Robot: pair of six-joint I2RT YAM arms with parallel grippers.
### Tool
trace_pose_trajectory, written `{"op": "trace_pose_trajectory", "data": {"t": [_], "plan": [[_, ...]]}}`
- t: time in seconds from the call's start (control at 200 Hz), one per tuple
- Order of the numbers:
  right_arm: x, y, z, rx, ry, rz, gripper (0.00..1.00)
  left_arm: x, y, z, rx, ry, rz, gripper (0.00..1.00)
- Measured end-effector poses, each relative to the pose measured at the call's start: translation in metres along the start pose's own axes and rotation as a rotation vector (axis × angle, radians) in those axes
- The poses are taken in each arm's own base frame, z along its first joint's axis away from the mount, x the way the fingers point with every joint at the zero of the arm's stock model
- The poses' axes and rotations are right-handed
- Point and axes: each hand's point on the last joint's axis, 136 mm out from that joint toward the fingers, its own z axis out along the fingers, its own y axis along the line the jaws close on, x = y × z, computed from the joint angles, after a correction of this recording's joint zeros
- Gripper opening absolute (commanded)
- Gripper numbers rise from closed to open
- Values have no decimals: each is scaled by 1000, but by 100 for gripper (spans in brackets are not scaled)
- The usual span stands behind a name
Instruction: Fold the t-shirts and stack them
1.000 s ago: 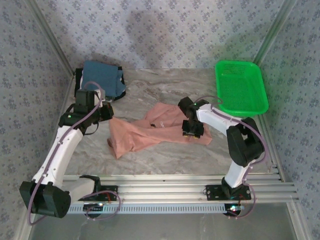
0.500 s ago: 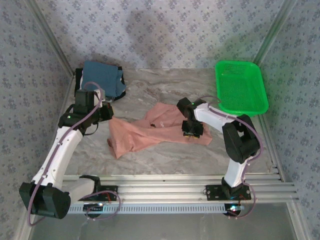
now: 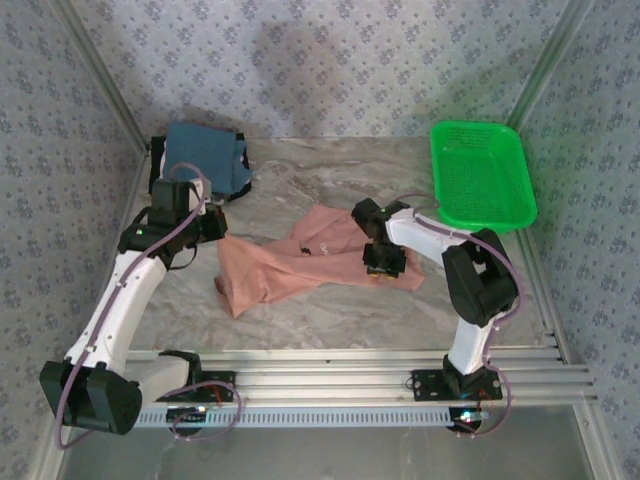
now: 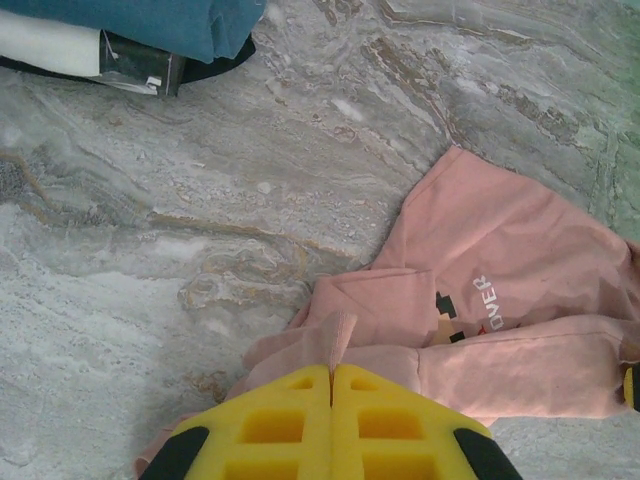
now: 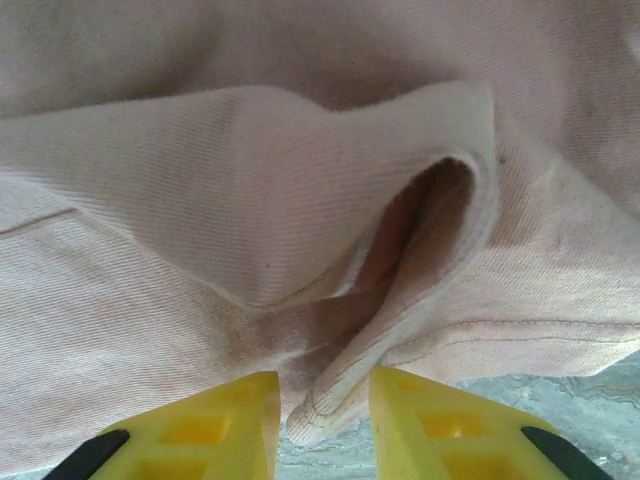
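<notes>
The salmon-pink t-shirt (image 3: 300, 260) lies crumpled in the middle of the table, and its dark and orange chest print (image 4: 452, 318) faces up. At the shirt's left edge, my left gripper (image 4: 331, 372) is shut on a raised fold of pink cloth. My right gripper (image 5: 322, 400) is down at the shirt's right end (image 3: 385, 266). It is open, and a rolled hem (image 5: 340, 395) lies loose between its yellow fingers (image 5: 235, 410). The folded stack (image 3: 205, 155) sits at the back left: blue shirt (image 4: 150, 20) on top, with white (image 4: 40, 45) and black (image 4: 205, 62) beneath.
A green mesh basket (image 3: 480, 175) stands at the back right by the wall. Patterned walls close in the table on three sides. Bare marble surface (image 4: 150, 200) lies between the stack and the pink shirt, and in front of the shirt.
The right arm's elbow has drawn in a little to the left, with its gripper staying at the shirt's right end. The left arm and the shirt have barely moved.
</notes>
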Motion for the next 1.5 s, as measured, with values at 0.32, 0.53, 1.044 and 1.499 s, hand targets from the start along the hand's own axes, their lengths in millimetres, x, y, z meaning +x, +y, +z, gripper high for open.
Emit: {"op": "trace_pose_trajectory", "data": {"t": [0.32, 0.53, 1.044, 1.499], "plan": [[5, -2, 6, 17, 16, 16, 12, -1, 2, 1, -4, 0, 2, 0], [10, -8, -1, 44, 24, 9, 0, -2, 6, 1, -7, -1, -1, 0], [-83, -61, -288, -298, -583, 54, 0, -200, -49, -139, 77, -442, 21, 2], [-67, -91, -441, -519, -919, -11, 0, -266, -111, -306, 198, -868, 135, 6]]}}
